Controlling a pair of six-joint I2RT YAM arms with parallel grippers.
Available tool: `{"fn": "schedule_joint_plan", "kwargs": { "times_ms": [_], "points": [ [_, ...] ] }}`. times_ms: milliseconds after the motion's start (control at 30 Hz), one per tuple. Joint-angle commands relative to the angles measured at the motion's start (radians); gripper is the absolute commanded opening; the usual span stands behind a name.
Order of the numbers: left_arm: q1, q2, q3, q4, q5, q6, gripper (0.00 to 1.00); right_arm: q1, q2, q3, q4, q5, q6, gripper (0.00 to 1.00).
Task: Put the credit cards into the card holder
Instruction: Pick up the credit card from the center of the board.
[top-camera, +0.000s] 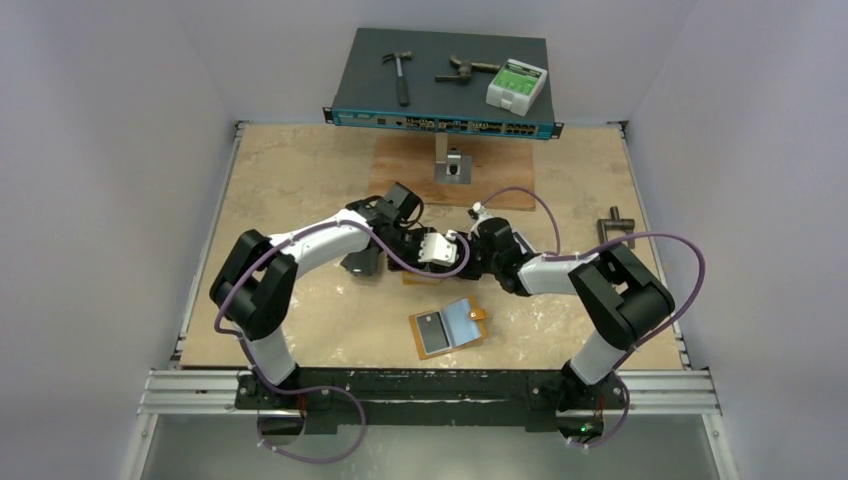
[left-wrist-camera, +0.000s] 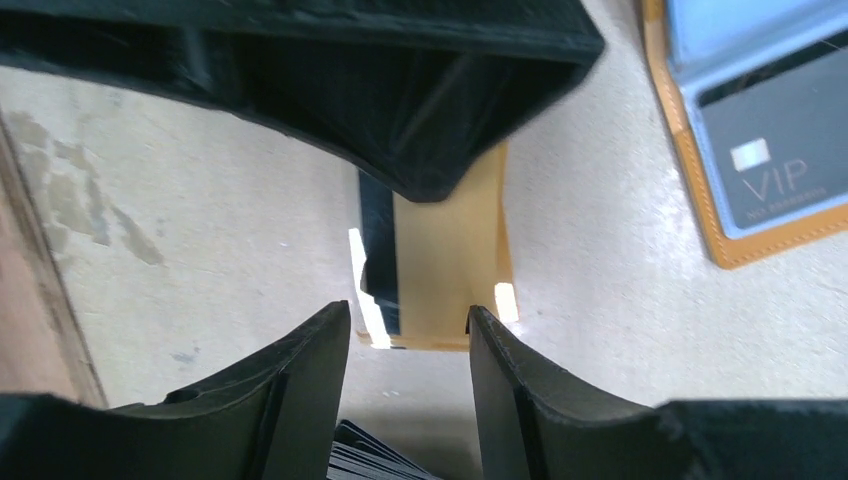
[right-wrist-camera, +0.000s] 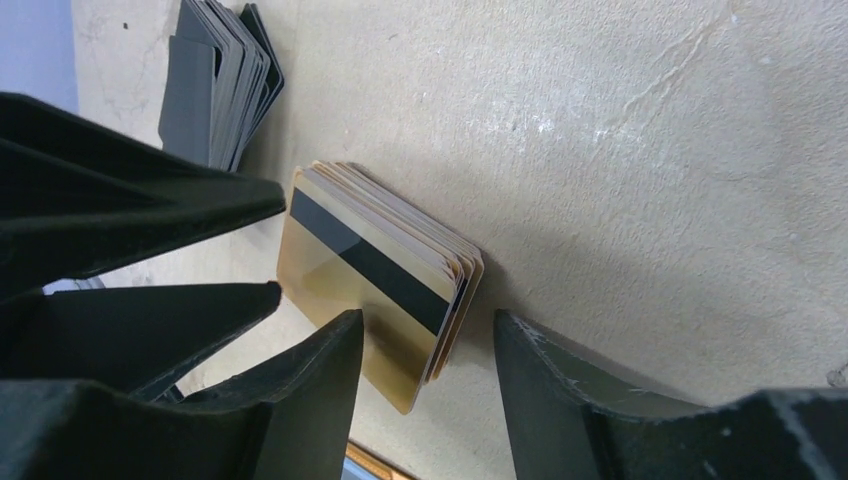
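Orange leather-like bifold card holder (top-camera: 463, 317) holds one grey plastic card (left-wrist-camera: 780, 150); yellow-orange card stack (right-wrist-camera: 370, 290) lies unpicked below the parted, empty left pincer (left-wrist-camera: 408, 320) and right pincer (right-wrist-camera: 430, 325)

In the overhead view, the left arm (top-camera: 300, 245) at centre left and the right arm (top-camera: 560, 270) at centre right both have white link shells between bulky black joint housings. A purple cable (top-camera: 650, 235) loops loosely along each arm. The left gripper (left-wrist-camera: 408, 320) and right gripper (right-wrist-camera: 428, 325) have matte black, wedge-shaped fingers with faintly notched inner edges.
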Motion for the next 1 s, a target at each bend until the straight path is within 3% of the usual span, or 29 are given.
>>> {"fn": "schedule_joint_plan", "kwargs": {
  "times_ms": [0, 67, 200, 667, 733, 800, 967],
  "points": [
    [0.015, -0.022, 0.075, -0.143, 0.031, -0.001, 0.47, -0.002, 0.021, 0.046, 0.014, 0.019, -0.016, 0.46],
    [0.043, -0.026, 0.121, -0.180, 0.076, -0.046, 0.47, -0.002, 0.014, 0.044, 0.007, 0.033, -0.018, 0.40],
    [0.063, -0.040, 0.152, -0.232, 0.108, -0.058, 0.47, -0.002, -0.014, 0.055, -0.043, 0.080, -0.035, 0.37],
    [0.065, -0.029, 0.132, -0.164, 0.126, -0.151, 0.46, -0.029, -0.125, 0.002, -0.117, 0.115, -0.056, 0.36],
    [0.065, -0.020, 0.129, -0.156, 0.125, -0.153, 0.46, -0.037, -0.129, -0.005, -0.098, 0.088, -0.049, 0.39],
    [0.066, -0.013, 0.130, -0.150, 0.125, -0.158, 0.46, -0.036, -0.121, 0.000, -0.069, 0.044, -0.043, 0.54],
    [0.064, -0.003, 0.146, -0.152, 0.126, -0.178, 0.46, -0.036, -0.054, 0.020, 0.002, -0.023, -0.005, 0.58]
  ]
}}
